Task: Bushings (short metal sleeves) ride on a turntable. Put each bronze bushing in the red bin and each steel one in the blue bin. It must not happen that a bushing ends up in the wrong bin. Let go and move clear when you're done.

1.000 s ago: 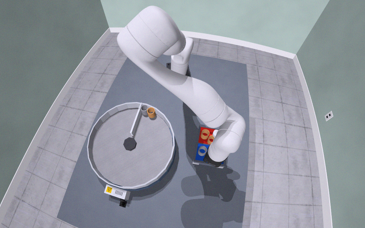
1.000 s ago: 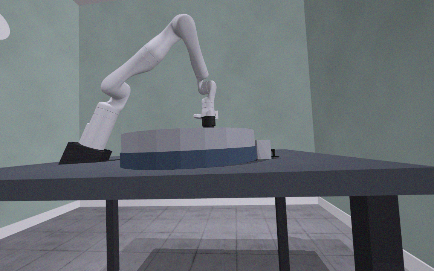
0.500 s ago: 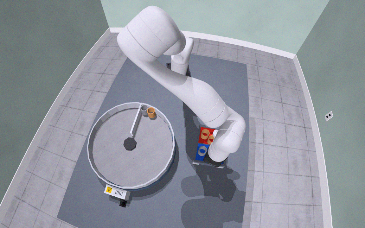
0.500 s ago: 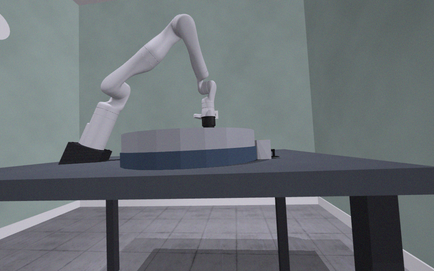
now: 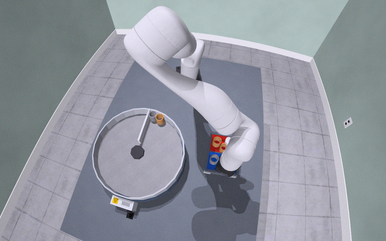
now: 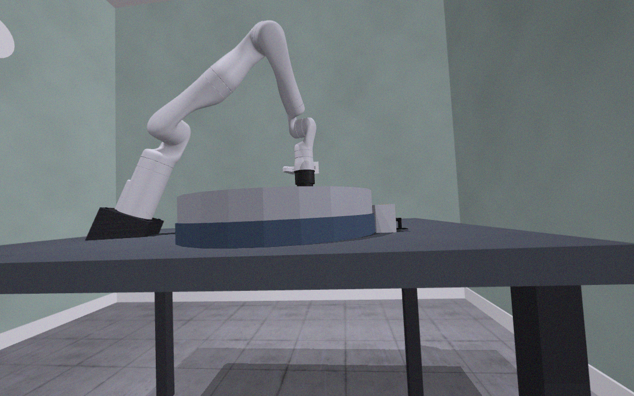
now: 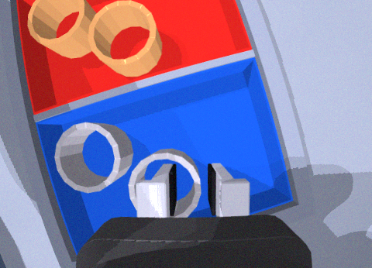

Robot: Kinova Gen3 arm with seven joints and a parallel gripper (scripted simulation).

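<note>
My gripper (image 7: 192,181) hangs over the blue bin (image 7: 207,118) with its fingers apart and open. A steel bushing lies in that bin just below the fingers, its right wall in the gap between them but not clamped. A second steel bushing (image 7: 92,156) lies to its left. The red bin (image 7: 155,0) holds two bronze bushings (image 7: 58,20) (image 7: 125,38). On the turntable (image 5: 138,152), one steel bushing (image 5: 152,114) and one bronze bushing (image 5: 159,117) sit side by side at the far rim, next to the divider bar (image 5: 144,126).
The two bins (image 5: 216,151) stand right of the turntable, partly hidden under my wrist. The turntable has a raised rim and a dark hub (image 5: 137,152). A control box (image 5: 123,204) sits at its front edge. In the side view the rim hides my fingers (image 6: 304,183).
</note>
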